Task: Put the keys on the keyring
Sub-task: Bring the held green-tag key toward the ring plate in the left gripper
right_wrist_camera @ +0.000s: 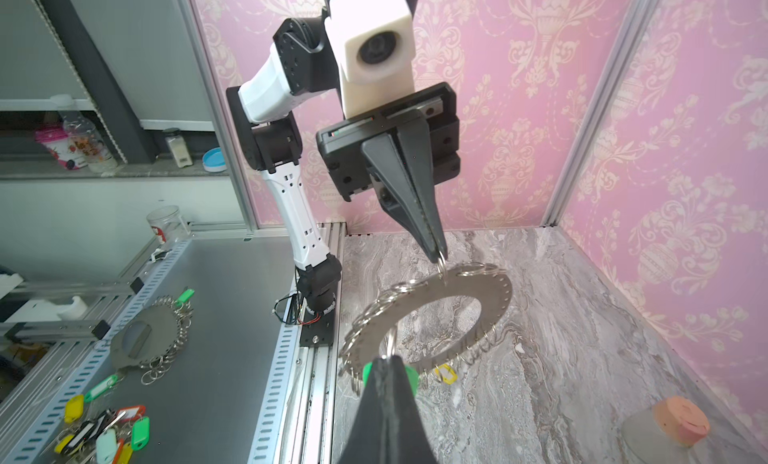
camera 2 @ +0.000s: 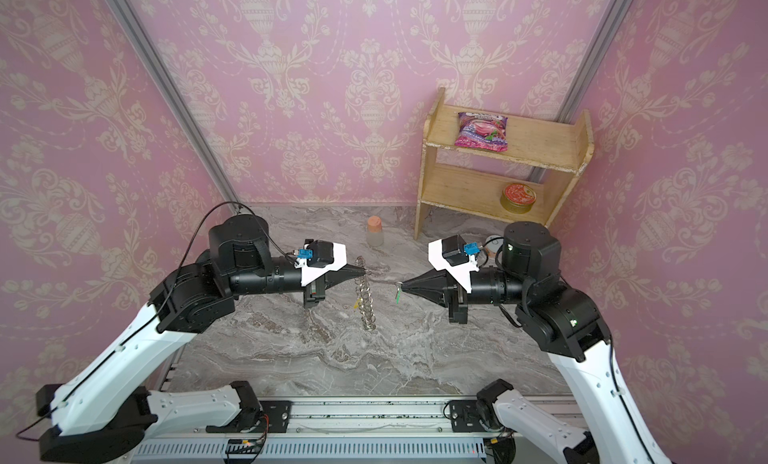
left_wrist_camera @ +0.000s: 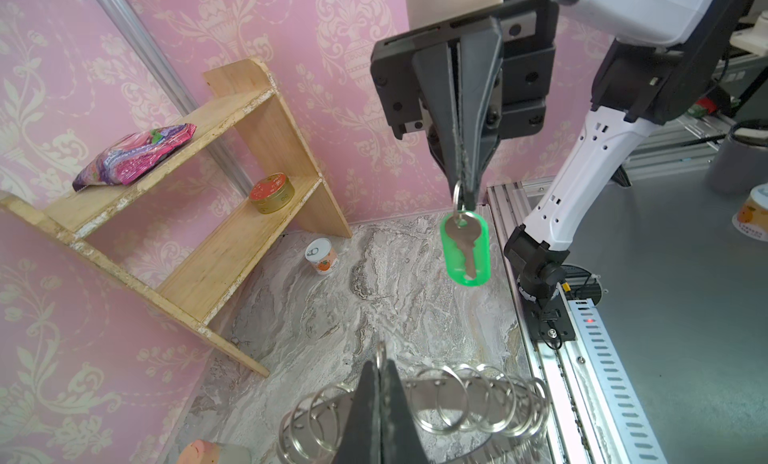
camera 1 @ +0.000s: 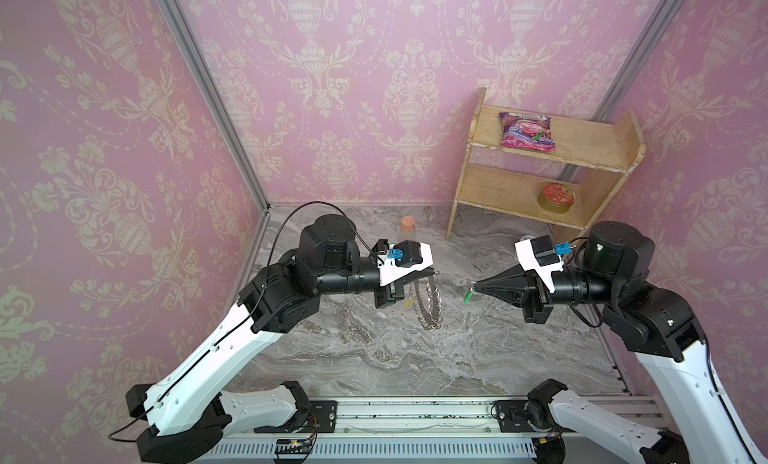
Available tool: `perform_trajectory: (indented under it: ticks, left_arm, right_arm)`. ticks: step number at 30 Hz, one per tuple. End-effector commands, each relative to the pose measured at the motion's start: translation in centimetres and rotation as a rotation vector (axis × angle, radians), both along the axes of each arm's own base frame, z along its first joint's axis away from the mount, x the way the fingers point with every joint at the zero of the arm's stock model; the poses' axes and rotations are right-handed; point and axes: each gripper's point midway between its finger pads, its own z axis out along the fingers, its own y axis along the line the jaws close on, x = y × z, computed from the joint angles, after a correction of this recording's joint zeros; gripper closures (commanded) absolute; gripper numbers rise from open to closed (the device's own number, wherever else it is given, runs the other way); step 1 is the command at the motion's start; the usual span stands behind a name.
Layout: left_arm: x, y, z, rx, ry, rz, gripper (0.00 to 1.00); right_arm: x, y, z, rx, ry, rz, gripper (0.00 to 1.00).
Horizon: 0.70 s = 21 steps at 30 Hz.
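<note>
Left claw (right_wrist_camera: 439,253) pinched shut on the wire fringe of the stiff keyring (right_wrist_camera: 490,293), dangling above the surface (camera 1: 374,358); right claw (left_wrist_camera: 462,193) clamped on the loop of the light green key (left_wrist_camera: 465,249), near it. Looks swingy, slippery.

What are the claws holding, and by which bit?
Left claw pinches the keyring by one rim wire ring. Right claw pinches the green key by its metal loop.
</note>
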Motion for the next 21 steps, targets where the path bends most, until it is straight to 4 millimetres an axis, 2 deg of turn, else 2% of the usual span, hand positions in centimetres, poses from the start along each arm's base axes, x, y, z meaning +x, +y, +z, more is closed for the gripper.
perform_trajectory:
  ticks: [1, 8, 13, 21]
  left_arm:
    - [-1.4, -0.3, 0.3, 0.069, -0.135, -0.058, 1.0]
    - [-3.1, -1.6, 1.9, 0.053, -0.196, -0.124, 1.0]
    - [-3.3, -2.0, 2.3, 0.054, -0.236, -0.137, 1.0]
    - [-3.4, -2.5, 3.0, 0.025, -0.25, -0.149, 1.0]
  right_arm:
    - [-1.7, -0.3, 0.1, -0.02, 0.008, 0.071, 1.0]
    - [-2.0, -0.3, 1.2, -0.052, -0.076, 0.055, 1.0]
    - [-2.9, -0.5, 1.7, -0.084, -0.185, 0.039, 1.0]
    - [-2.0, -1.2, 2.0, -0.096, -0.368, -0.07, 1.0]
